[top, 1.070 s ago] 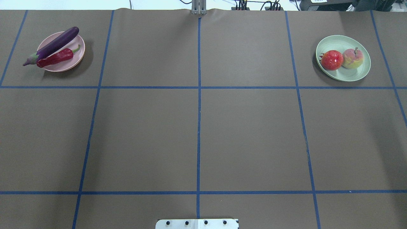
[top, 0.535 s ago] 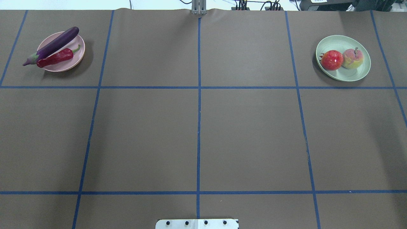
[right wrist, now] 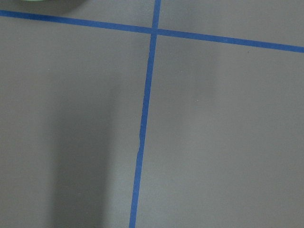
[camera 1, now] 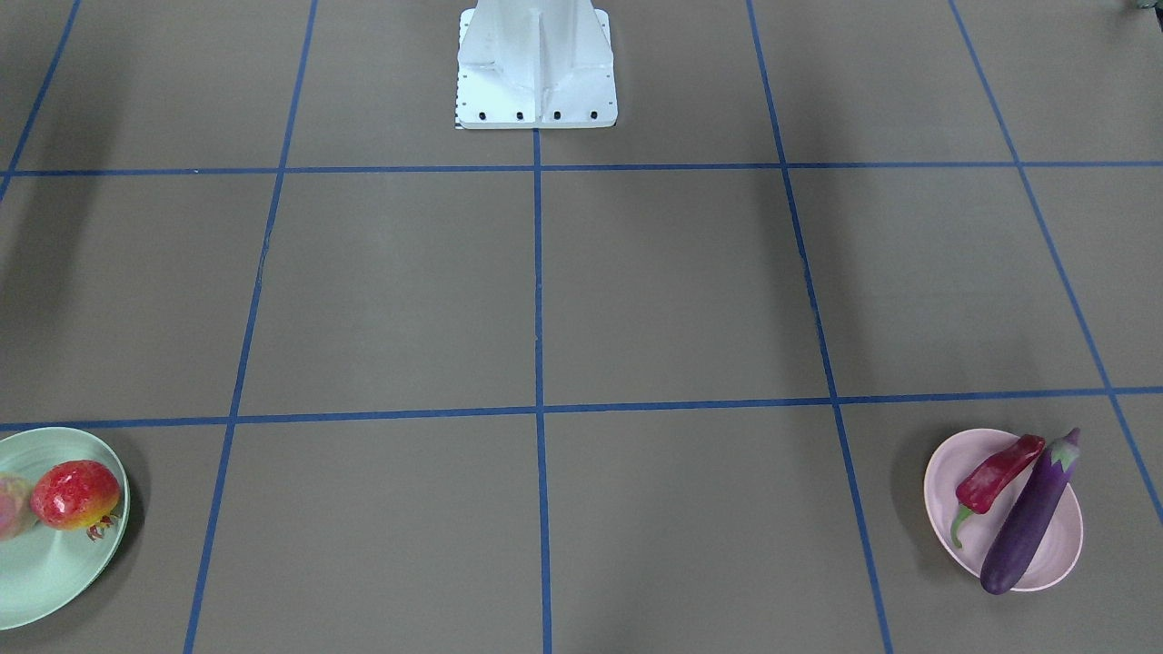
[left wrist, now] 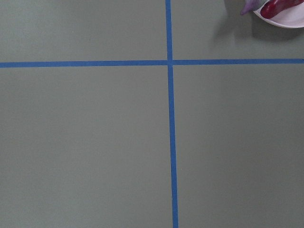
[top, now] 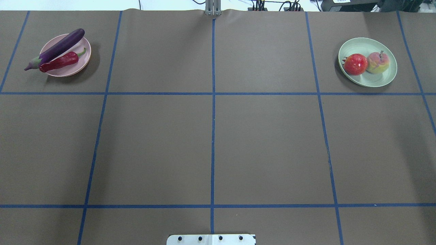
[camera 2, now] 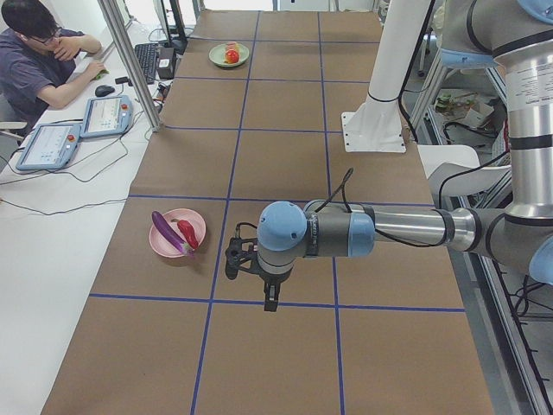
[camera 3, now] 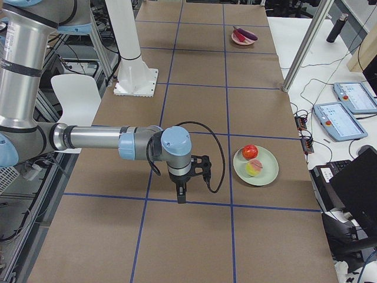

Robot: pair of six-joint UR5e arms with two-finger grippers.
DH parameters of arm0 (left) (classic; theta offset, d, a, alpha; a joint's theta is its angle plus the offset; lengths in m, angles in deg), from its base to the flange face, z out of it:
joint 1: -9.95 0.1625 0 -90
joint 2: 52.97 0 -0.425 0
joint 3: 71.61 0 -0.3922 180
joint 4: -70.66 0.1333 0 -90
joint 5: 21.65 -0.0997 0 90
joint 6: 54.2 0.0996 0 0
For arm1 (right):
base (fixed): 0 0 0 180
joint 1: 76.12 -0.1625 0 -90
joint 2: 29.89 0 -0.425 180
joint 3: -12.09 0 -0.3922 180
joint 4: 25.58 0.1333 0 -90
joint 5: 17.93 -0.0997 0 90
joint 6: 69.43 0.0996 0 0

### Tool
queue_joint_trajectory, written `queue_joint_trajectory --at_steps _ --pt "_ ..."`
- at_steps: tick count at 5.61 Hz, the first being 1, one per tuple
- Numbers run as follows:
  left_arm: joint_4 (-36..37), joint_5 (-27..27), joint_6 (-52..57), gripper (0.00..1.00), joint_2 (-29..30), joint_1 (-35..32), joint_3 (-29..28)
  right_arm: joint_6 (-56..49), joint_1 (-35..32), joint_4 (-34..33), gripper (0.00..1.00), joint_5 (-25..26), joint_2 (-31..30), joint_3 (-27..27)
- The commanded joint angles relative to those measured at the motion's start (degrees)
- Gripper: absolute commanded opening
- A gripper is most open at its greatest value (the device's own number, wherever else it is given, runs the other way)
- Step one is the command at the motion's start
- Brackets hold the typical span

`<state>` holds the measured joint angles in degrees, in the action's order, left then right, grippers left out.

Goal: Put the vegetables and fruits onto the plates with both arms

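Note:
The purple eggplant (top: 58, 48) and the red chili pepper (top: 61, 62) lie side by side on the pink plate (top: 77, 66) at the far left. The pomegranate (top: 355, 64) and the peach (top: 377, 62) sit on the mint green plate (top: 368, 44) at the far right. My left gripper (camera 2: 270, 301) shows only in the exterior left view, above the table near the pink plate (camera 2: 162, 245); I cannot tell if it is open. My right gripper (camera 3: 181, 197) shows only in the exterior right view, left of the green plate (camera 3: 268, 168); I cannot tell its state.
Brown table cover with a blue tape grid (top: 213, 136). The white base block (camera 1: 536, 64) stands at the robot's side. An operator (camera 2: 39, 52) sits beside the table with tablets and cables. A metal post (camera 3: 306, 44) stands at the table edge.

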<state>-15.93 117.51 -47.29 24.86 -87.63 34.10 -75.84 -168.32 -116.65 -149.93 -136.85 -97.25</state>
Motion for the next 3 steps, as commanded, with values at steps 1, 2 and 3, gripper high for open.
queue_joint_trajectory --at_steps 1,2,3 --pt "-0.9 -0.1 -0.1 1.0 -0.1 0.0 -0.1 0.0 0.0 0.1 1.0 0.1 -0.3 0.0" --pt "-0.9 -0.2 -0.1 1.0 -0.1 0.0 -0.1 -0.1 0.0 0.2 1.0 0.1 -0.3 0.0" --pt "-0.9 -0.1 -0.1 1.0 -0.3 -0.1 -0.1 0.0 0.0 0.2 1.0 0.1 -0.3 0.0"
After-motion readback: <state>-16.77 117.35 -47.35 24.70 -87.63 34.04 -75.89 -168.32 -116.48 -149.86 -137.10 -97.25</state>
